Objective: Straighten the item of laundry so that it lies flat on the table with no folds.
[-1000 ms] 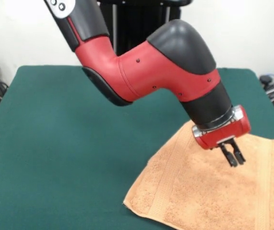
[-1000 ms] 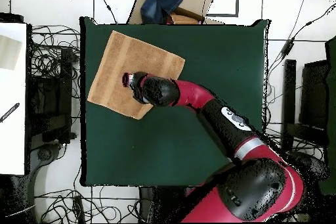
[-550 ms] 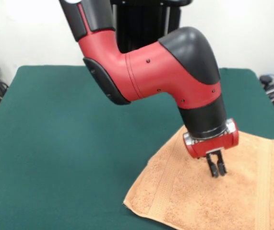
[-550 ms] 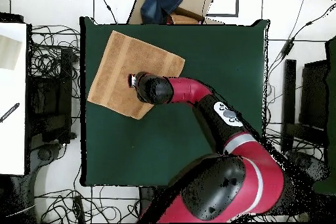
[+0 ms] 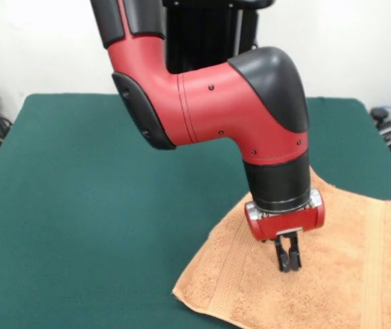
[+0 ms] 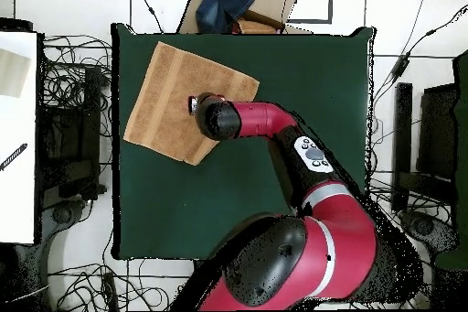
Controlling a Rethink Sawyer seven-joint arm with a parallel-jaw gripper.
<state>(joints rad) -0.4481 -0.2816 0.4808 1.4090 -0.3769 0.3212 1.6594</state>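
1. We record one small rectangular peach-orange terry-cloth towel (image 5: 332, 274) (image 6: 187, 102), spread open on the worktop and turned askew to its edges. In the front view it fills the lower right, running out of frame at the right and bottom; in the overhead view it lies in the upper left part of the worktop. A woven band stripe runs near each hemmed end. We see no large fold; the surface looks mostly flat.

2. We record the fingers (image 5: 287, 255) of the robot's gripper (image 6: 194, 104), two short black prongs pointing down at a slight tilt over the towel's middle area. They stand close together, nearly touching, with nothing visibly between them. We cannot tell whether the tips touch the cloth or hang just above it.

3. We record the red and black arm (image 5: 216, 103) (image 6: 302, 153), bent at a thick elbow, its red wrist housing directly above the fingers. In the overhead view it crosses the worktop from the bottom to the towel.

4. We record the large rectangular worktop (image 5: 79, 205) (image 6: 302, 80) with a dark green felt-like top, far larger than the towel.

5. We record, beyond the worktop in the overhead view, tangled black cables (image 6: 69, 89) on the floor and a brown cardboard box (image 6: 251, 6) with dark blue cloth at the top edge.
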